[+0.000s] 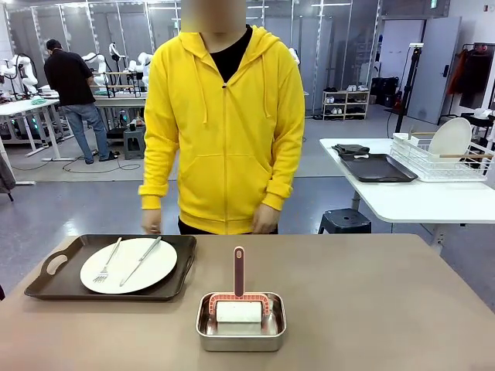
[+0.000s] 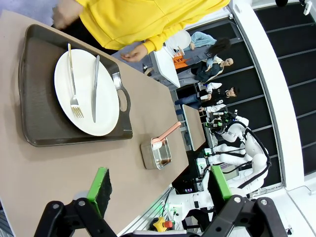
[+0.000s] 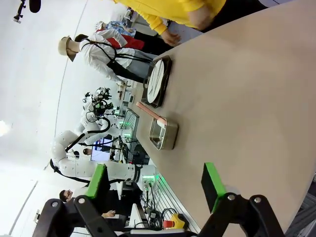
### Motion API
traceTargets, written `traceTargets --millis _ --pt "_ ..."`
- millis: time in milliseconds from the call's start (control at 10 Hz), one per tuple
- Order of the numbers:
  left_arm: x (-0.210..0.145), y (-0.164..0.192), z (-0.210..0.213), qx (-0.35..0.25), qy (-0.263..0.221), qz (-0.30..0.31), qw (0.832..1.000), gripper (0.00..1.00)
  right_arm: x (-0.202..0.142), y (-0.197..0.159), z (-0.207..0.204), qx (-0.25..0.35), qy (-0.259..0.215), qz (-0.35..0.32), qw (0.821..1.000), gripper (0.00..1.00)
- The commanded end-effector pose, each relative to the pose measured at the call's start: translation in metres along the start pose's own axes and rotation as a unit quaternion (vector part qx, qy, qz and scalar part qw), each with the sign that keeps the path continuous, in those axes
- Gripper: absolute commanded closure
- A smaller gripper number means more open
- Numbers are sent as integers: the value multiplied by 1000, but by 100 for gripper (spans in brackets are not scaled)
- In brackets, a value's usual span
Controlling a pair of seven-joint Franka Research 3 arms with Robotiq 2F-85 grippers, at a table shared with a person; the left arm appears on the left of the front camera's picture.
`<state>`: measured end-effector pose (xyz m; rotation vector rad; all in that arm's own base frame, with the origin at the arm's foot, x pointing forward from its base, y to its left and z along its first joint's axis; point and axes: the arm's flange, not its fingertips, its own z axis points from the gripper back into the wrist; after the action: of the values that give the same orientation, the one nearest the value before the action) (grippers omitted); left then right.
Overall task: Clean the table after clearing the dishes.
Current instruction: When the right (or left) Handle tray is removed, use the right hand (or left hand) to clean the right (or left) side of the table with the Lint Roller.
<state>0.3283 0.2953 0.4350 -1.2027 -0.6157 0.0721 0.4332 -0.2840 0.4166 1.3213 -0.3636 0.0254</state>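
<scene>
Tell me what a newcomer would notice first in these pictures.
The person in the yellow hoodie, standing at the far edge of the table, dominates. Next comes the dark tray at the table's left with a white plate, fork and knife, then the steel pan holding a pink-handled brush near the front middle.

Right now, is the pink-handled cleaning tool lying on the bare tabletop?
No, the cleaning tool sits inside the steel pan, its handle reaching past the far rim.
</scene>
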Motion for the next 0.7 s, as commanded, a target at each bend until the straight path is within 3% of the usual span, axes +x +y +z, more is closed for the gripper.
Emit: traceTargets --millis 0,600 --pt "-1 -2 3 -2 0 -1 1000 0 -5 7 -3 1 -6 -2 1000 5" --pt "-1 -2 3 -2 0 -1 1000 0 -5 7 -3 1 -6 -2 1000 5"
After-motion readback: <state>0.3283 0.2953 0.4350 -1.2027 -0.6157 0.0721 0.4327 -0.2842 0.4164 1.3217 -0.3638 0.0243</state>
